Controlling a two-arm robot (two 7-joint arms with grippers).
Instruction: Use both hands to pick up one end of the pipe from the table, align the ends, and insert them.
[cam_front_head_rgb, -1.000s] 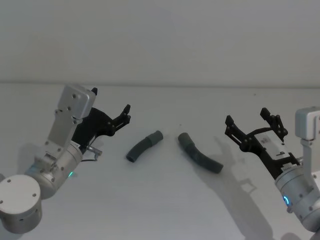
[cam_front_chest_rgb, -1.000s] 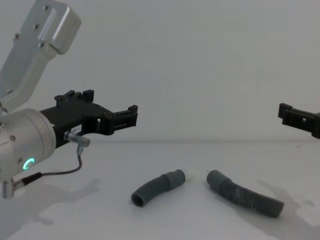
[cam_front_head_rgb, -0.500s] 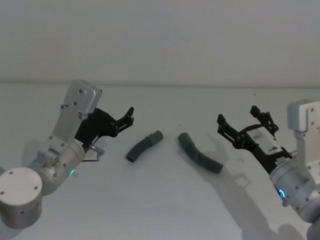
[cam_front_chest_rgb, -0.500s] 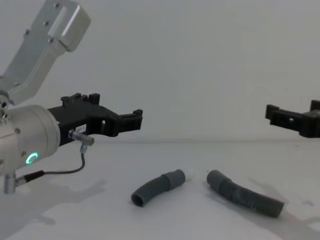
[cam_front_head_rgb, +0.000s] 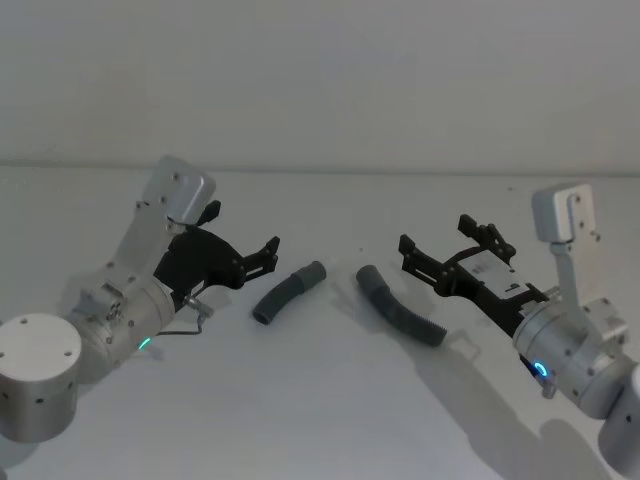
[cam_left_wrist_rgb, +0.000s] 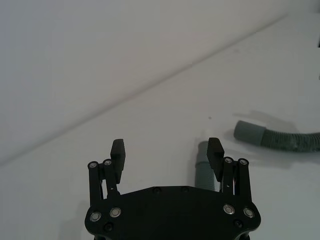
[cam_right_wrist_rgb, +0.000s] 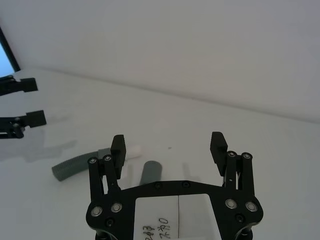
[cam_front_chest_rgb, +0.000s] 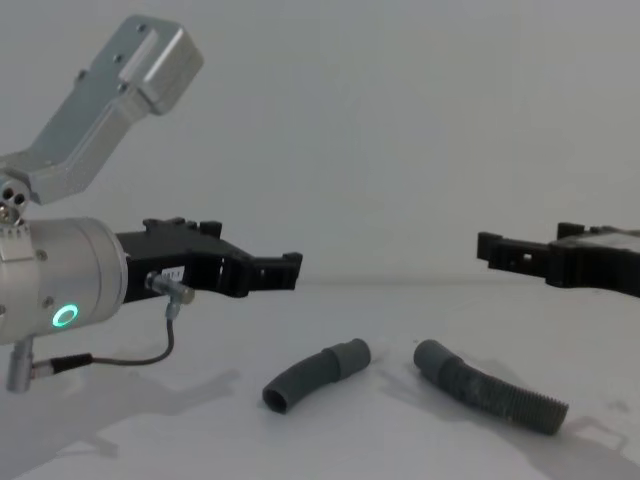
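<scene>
0/3 steps done: short pipe (cam_front_head_rgb: 286, 291), long pipe (cam_front_head_rgb: 402, 307) lie mid-frame, ends (cam_front_head_rgb: 314, 270) apart. Left gripper (cam_front_head_rgb: 268, 256), right gripper (cam_front_head_rgb: 437, 238) spread wide, empty.

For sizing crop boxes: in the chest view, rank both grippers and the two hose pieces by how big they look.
1. left gripper, enlarged by nearness to the camera
2. right gripper and longer hose piece, too alike to rank
3. shorter hose piece

Pipe pieces (cam_front_head_rgb: 286, 292) matt grey, prob. plastic, ribbed w/ smooth cuffs (cam_front_head_rgb: 314, 272); table (cam_front_head_rgb: 330, 400) matt white.
</scene>
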